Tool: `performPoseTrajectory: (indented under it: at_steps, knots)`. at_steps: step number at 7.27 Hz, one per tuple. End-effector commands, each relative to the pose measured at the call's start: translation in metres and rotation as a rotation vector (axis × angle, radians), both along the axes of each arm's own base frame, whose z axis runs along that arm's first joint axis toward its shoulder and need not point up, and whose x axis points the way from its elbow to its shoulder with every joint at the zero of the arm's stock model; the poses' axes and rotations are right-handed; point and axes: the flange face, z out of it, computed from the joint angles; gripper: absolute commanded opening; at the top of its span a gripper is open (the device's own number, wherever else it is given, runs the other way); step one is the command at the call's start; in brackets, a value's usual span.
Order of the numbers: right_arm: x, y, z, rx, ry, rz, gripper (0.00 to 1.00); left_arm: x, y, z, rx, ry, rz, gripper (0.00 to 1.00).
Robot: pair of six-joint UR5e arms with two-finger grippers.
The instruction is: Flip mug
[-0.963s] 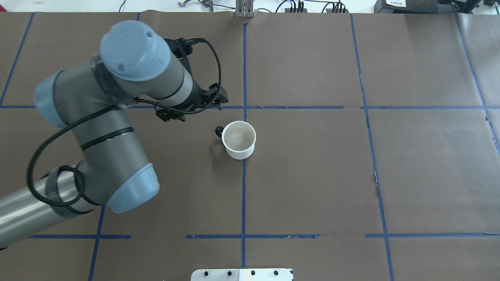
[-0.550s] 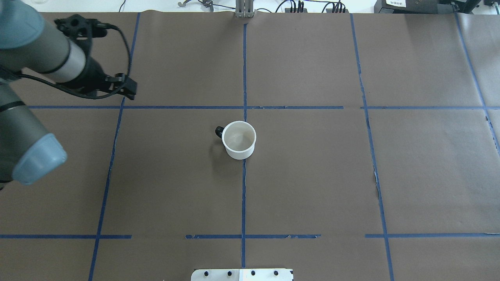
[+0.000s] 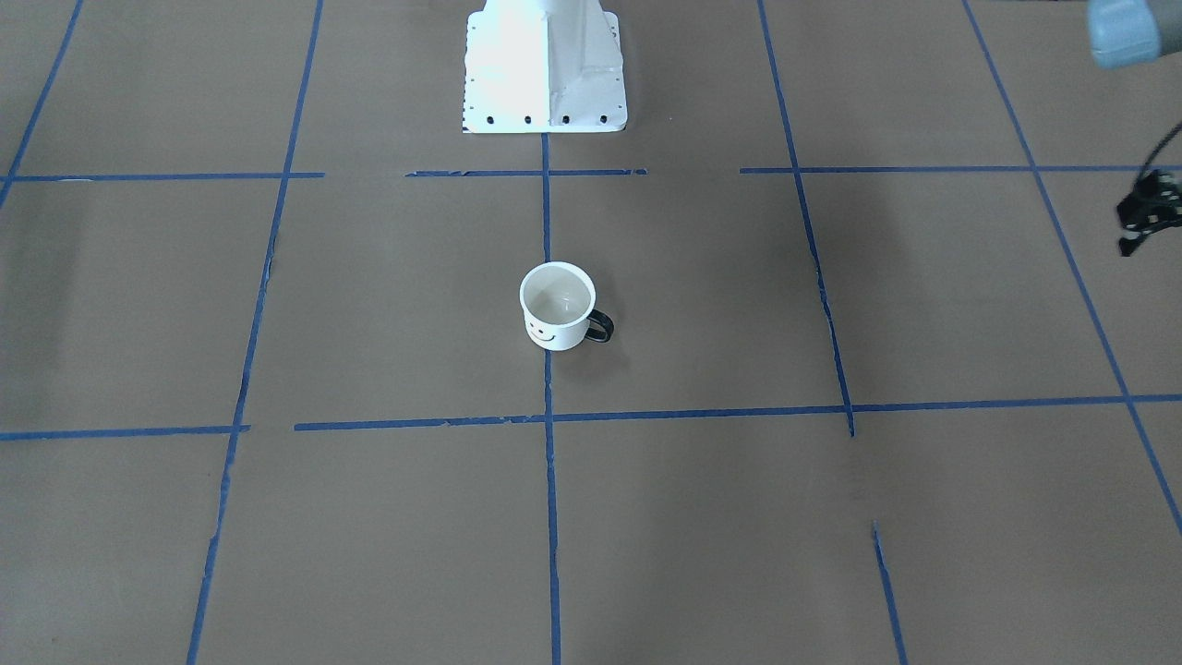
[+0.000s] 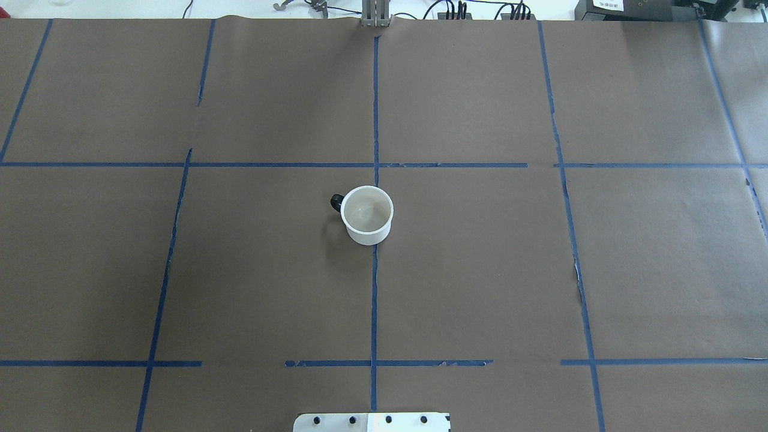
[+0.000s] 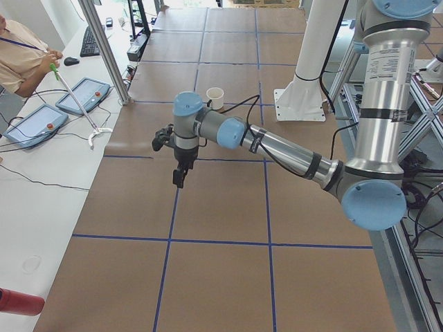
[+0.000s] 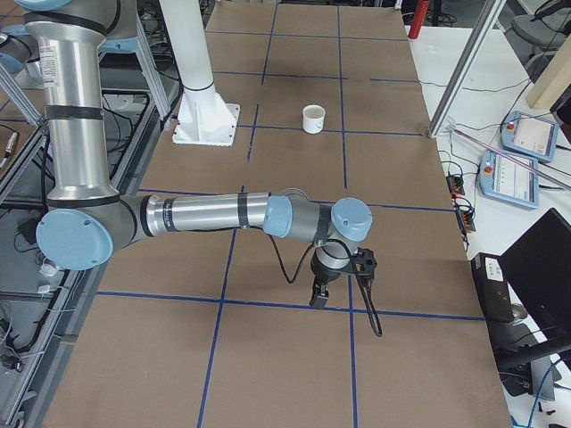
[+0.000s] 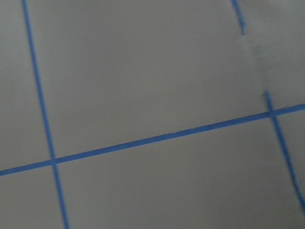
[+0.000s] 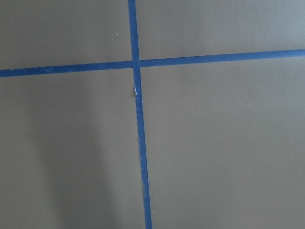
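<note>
We see the small white enamel-style mug [image 4: 366, 215] standing upright, mouth up, at the centre of the overhead view, on the brown paper-covered desk [image 4: 480, 270]. It sits right on the long blue tape line [image 4: 374, 300] that runs down the middle of the frame. Its thin black loop handle [image 4: 336, 202] points to the left of that view, and its white inside is open to the camera. In the front-facing view we can read the black smiley face [image 3: 545, 334] on the side turned toward the bottom of the frame. The robot's white base plate [image 3: 545, 65] lies at top centre. Neither arm touches the mug. In the exterior left view the black two-finger left tool [image 5: 178, 178] hangs pointing down over the desk at left of centre, well apart from the mug higher in the frame. Its fingers are spread wide. In the exterior right view the black two-finger right tool [image 6: 318, 296] points down at lower centre, high above the desk, with the mug far off near the top. Its fingers are also spread wide. Both wrist views show only brown paper and crossing blue tape, the left one blurred.
</note>
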Motion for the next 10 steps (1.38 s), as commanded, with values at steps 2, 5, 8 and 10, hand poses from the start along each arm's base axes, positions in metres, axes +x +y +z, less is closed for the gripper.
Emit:
performPoseTrajectory:
  at_steps: [2, 5, 8, 10]
  knots:
    - [0.000, 0.000, 0.000, 0.000, 0.000, 0.000, 1.00, -0.092, 0.029, 0.099, -0.049, -0.006, -0.003, 1.00]
    - [0.000, 0.000, 0.000, 0.000, 0.000, 0.000, 1.00, -0.090, 0.028, 0.097, -0.068, 0.007, -0.026, 1.00]
    - [0.000, 0.000, 0.000, 0.000, 0.000, 0.000, 1.00, -0.084, 0.036, 0.098, -0.078, 0.093, -0.018, 1.00]
    - [0.000, 0.000, 0.000, 0.000, 0.000, 0.000, 1.00, -0.084, 0.041, 0.106, -0.094, 0.094, -0.017, 1.00]
